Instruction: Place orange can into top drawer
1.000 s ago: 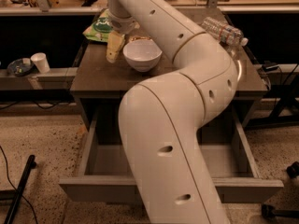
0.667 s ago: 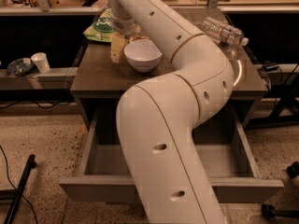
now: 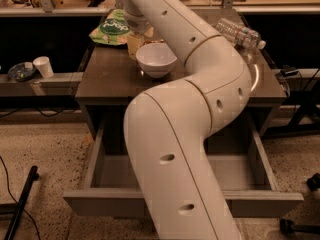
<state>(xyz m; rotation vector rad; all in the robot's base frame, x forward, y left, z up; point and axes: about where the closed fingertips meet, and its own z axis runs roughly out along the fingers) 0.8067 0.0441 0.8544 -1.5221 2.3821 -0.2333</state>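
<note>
Orange can (image 3: 133, 44): you cannot make it out for sure; what shows directly under the hand is the gripper's own finger. It is just behind the far-left rim of the white bowl (image 3: 156, 59) and in front of the green snack bag (image 3: 114, 26). The can is not in the drawer yet.
What changed: a second ago the finger showed wholly to the left of the bowl. Now its lower right part is tucked behind the bowl's rim, and the hand has shifted the same way with it. Bag and clear plastic bottle (image 3: 240, 32) lie as they did, but the bowl has shifted a little to the right.
What that means: only the finger is seen travelling with the hand, so you cannot take the pick-up as made. The whole carry to the drawer is still ahead.
Hand (image 3: 135, 28): it hangs at the end of the arm (image 3: 200, 84), low over the worktop, beside the bowl. From this view you cannot tell whether it is open or clamped on the can.
Top drawer (image 3: 95, 204): it is pulled well out below the worktop, with its grey floor showing on either side of the arm.
Next move: expect the hand to go on to the right, with the bowl moving along, then a swing forward past the worktop's front edge and down.
Risk: the bowl is just beside the finger, so a low sideways move could push it further.
</note>
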